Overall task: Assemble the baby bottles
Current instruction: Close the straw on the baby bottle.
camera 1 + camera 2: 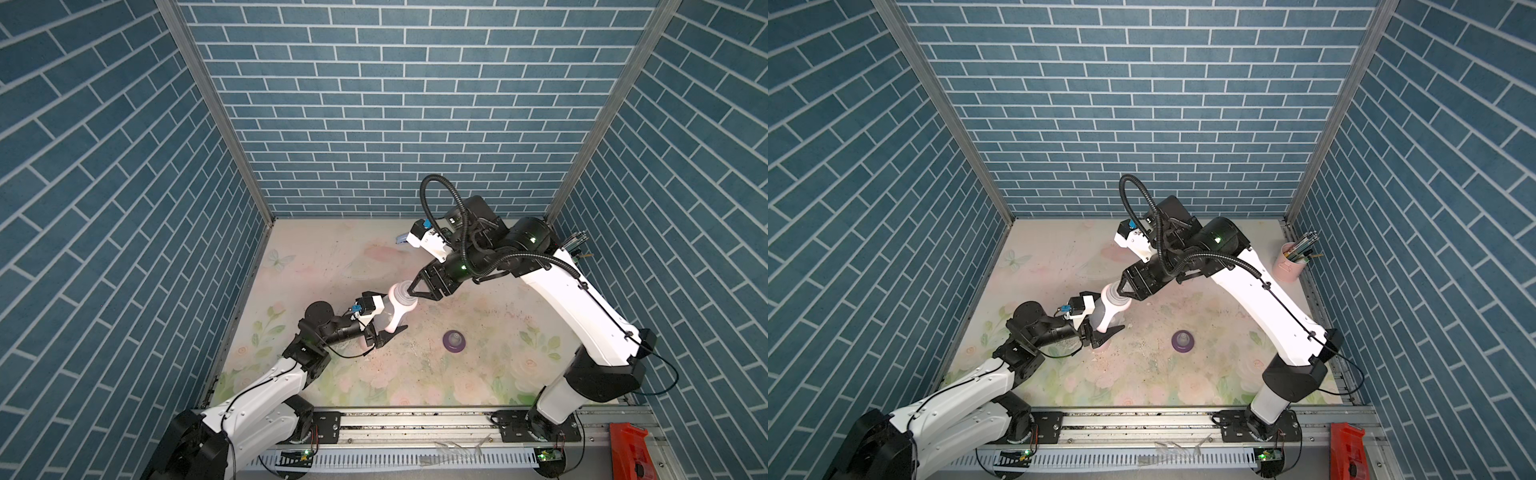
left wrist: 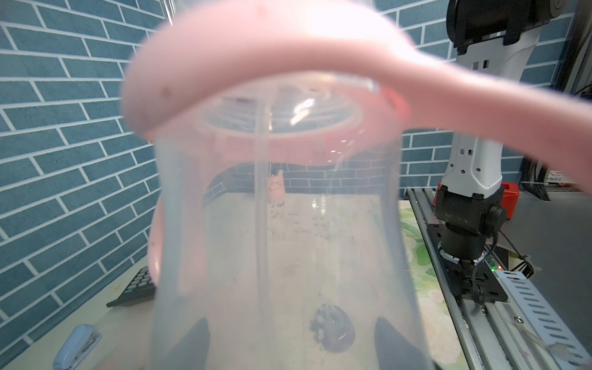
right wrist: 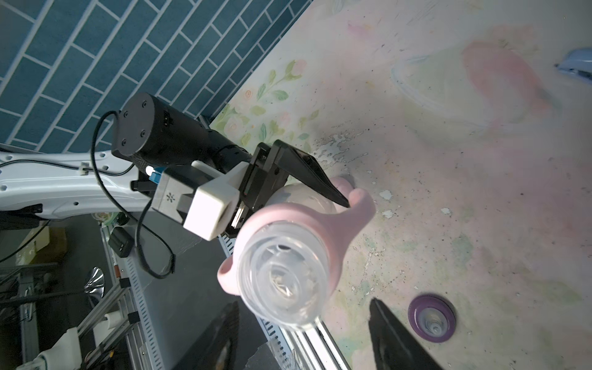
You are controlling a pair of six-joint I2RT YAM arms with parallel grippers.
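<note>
- Collar of purple plastic with a clear teat (image 1: 454, 341) stands teat-up on the floral-printed tabletop (image 1: 490, 386), at lower centre in both top views. Neither claw touches it, and it lies below and to the right of the right claw (image 1: 412, 291), well apart from it.
- Left claw (image 1: 388, 323), just left of centre, is clamped across the lower body of the small clear plastic bottle (image 1: 392, 316) and, as far as I can judge, holds it off the table.
- From that grip the bottle's long axis runs up and slightly right in the frame, with the open threaded mouth at the upper end. The pink ring with two curved handles (image 1: 409, 306) is already seated round the neck.
- The right claw sits at the mouth end, almost straight on that axis. In the right wrist view its black fingers (image 3: 394, 333) stand spread at the lower edge. The mouth lies between them with a clear gap on at least one side, so the claw looks parted and empty.
- The collar seems the next part to fit. It lies on the right arm's side, so that arm is the nearer one. It would have to leave the mouth toward lower right, take the collar, and return down the same tilted axis.
</note>
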